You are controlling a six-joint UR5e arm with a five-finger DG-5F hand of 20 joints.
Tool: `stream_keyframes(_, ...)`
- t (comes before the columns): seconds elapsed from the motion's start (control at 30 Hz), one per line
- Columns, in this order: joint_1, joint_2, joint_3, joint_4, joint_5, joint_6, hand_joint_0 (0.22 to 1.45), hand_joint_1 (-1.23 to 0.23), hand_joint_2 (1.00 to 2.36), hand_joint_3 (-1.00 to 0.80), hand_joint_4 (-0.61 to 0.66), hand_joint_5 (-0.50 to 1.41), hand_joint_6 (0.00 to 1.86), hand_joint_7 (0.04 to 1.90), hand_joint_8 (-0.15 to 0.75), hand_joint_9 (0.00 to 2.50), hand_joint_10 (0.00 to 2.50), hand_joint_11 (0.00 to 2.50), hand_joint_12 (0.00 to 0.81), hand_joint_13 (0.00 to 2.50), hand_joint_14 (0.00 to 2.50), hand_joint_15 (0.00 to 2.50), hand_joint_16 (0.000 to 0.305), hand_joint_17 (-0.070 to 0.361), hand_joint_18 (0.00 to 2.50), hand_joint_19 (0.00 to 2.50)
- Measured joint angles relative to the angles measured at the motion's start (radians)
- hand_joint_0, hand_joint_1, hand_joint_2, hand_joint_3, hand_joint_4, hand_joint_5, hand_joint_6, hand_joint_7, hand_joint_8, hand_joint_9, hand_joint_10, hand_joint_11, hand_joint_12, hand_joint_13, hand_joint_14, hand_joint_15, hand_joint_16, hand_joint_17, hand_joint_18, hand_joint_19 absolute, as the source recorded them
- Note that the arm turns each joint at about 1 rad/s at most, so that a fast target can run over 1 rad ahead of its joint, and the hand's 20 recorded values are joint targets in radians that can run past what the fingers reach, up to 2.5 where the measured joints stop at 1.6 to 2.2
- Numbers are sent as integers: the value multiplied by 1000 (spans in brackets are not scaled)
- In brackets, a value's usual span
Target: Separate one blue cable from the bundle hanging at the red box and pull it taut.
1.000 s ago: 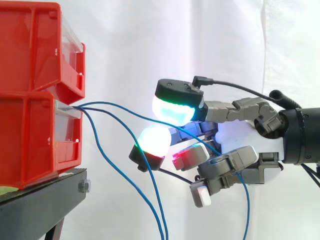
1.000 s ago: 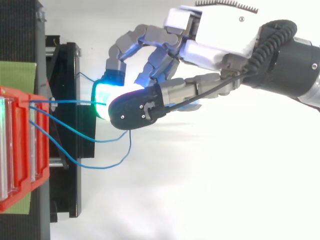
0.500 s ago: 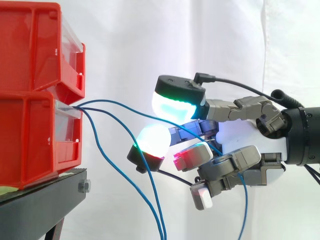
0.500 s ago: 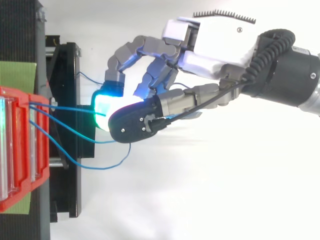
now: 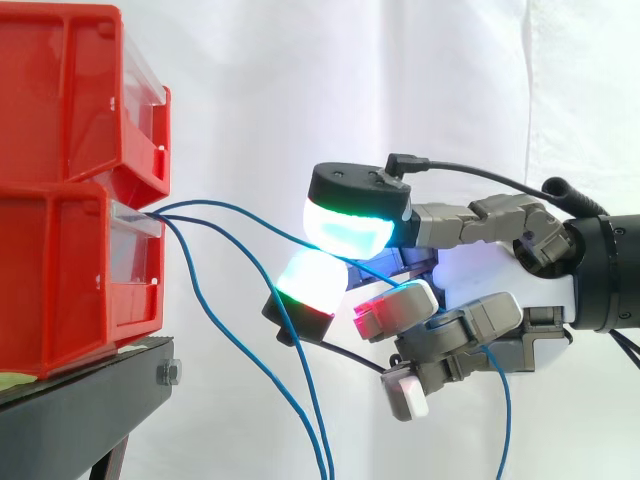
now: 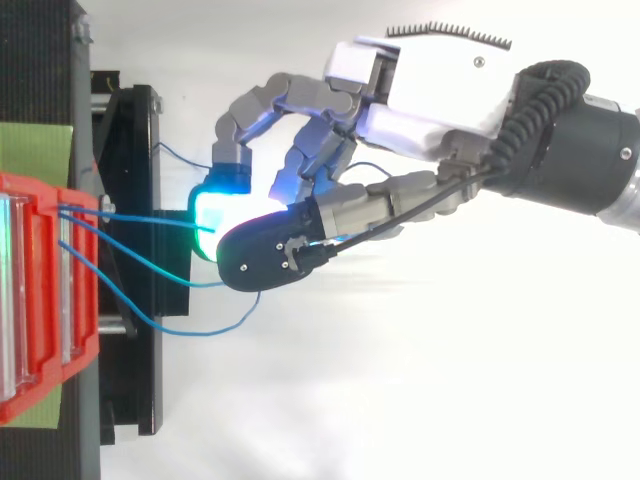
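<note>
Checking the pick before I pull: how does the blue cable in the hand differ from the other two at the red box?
The held cable arcs almost level from the red box into the hand; the loose cables drop steeply downward. The held cable is pinched between glowing pads; the loose cables run on past them. All are thin, blue and slack.

I count in the side view — red bins [image 5: 70, 110]: 2, stacked at 9 o'clock | blue cable [image 6: 190, 331]: 3 strands leaving the lower one's front | hand [image 5: 500, 275]: 1, at 3 o'clock | black stand [image 5: 80, 410]: 1, at 7 o'clock | white curtain [image 5: 300, 80]: 1, behind
</note>
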Motion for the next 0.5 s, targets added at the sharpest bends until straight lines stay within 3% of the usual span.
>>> stream_keyframes(0.2,0,0,0,0,-1,1,701,-788,1022,-72,128,-222,974,900,365,1017,483,1171,351,1250,954,1227,49,111,1017,870)
stream_keyframes(0.23,0,0,0,0,-1,1,687,-786,1021,-181,129,-221,974,862,377,1022,473,1167,353,1257,926,1237,50,112,1024,859)
stream_keyframes(0.33,0,0,0,0,-1,1,669,-736,1010,-374,142,-198,952,905,379,1051,437,1184,360,1262,912,1229,50,113,1025,847)
stream_keyframes(0.5,0,0,0,0,-1,1,662,-709,1004,-451,144,-180,940,953,380,1075,385,1214,356,1257,901,1265,49,111,1026,842)
